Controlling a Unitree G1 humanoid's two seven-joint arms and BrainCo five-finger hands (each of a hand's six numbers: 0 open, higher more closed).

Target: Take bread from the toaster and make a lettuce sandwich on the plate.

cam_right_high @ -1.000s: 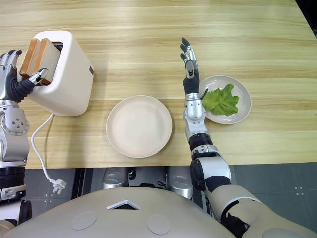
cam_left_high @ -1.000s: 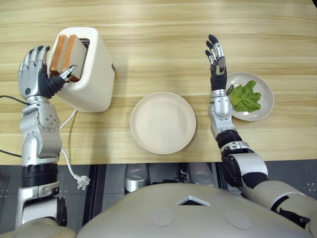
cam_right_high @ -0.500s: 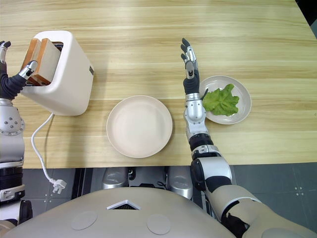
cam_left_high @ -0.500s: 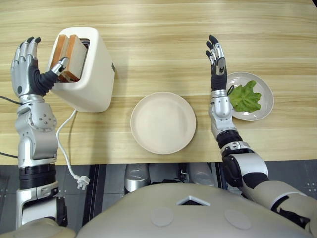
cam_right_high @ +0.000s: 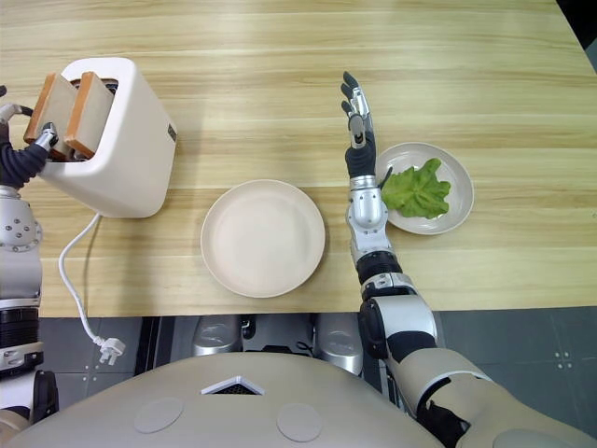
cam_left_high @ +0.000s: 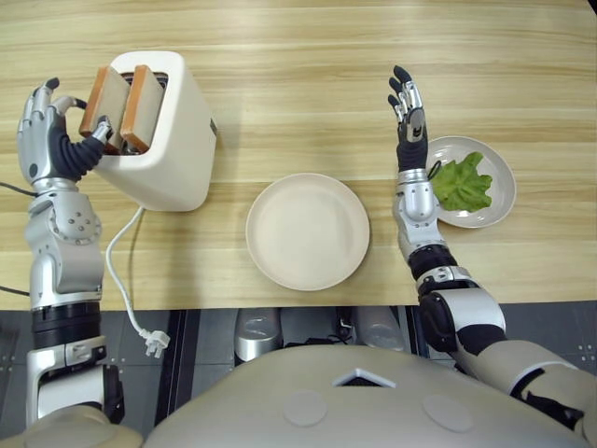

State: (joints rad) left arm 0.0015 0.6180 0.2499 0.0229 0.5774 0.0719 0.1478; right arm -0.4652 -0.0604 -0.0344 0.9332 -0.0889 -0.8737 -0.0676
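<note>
Left hand: the left hand (cam_left_high: 45,140) is at the left side of the toaster (cam_left_high: 173,131), fingers curled around the outer slice (cam_left_high: 98,101) of bread, with the thumb against its lower near face.
Outer slice: it sticks up out of the toaster's top slot and leans left, away from its neighbour, with its lower end at the slot.
Inner slice: the inner slice (cam_left_high: 140,93) stands in the toaster beside it, also sticking up, with a gap between the two tops.
Right hand: the right hand (cam_left_high: 408,105) is held up with straight, spread-free fingers and grasps nothing, just left of the small dish (cam_left_high: 504,177).
Lettuce: the lettuce (cam_left_high: 460,182) lies on the small dish at the right of the surface (cam_left_high: 308,65).
Plate: the plate (cam_left_high: 308,231) sits between the toaster and the small dish, with nothing on it.
Cord: the cord (cam_left_high: 121,271) runs from the toaster over the near edge of the surface.
</note>
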